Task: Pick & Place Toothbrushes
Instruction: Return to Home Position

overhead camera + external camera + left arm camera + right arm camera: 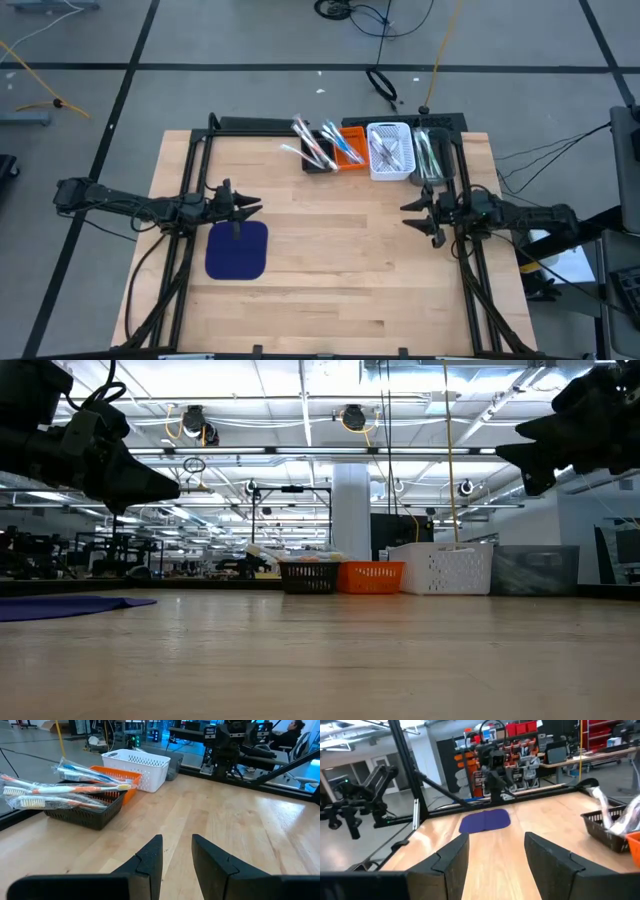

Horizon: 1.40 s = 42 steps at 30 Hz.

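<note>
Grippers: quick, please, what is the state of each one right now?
Left gripper: jaws open, holding nothing.
Right gripper: jaws open, holding nothing.

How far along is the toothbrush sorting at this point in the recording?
Done: the toothbrushes lie in the black bin, orange bin, white bin and gray bin; none shows on the blue mat or the bare tabletop. In hand: nothing; the left gripper, by the mat, and the right gripper, at the table's right side, hover open and empty. Left: apparently only parking the arms.
</note>
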{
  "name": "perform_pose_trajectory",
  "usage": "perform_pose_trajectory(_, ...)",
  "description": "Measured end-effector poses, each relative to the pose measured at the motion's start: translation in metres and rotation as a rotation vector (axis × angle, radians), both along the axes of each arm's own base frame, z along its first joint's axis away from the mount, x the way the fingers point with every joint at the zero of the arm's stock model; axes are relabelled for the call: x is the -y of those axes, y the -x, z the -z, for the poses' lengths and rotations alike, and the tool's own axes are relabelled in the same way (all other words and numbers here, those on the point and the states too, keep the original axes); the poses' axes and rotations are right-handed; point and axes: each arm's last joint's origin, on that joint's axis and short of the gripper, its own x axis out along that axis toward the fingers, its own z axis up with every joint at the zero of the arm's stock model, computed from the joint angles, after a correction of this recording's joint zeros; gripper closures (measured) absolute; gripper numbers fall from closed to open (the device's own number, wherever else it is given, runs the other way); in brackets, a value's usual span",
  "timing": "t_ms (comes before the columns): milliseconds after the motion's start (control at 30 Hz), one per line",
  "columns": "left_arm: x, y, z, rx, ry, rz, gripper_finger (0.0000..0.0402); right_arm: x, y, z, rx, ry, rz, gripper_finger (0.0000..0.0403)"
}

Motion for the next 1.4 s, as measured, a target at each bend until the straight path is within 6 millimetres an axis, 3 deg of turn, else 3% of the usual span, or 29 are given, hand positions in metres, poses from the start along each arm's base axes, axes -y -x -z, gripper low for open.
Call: perform_pose_trajectory(1400,-0.0001,0.0001,0.0004,-0.004,0.000,0.000,0.0298,-0.0051,-0.0005,-0.0004,0.001,-0.009,-0.047,0.0218)
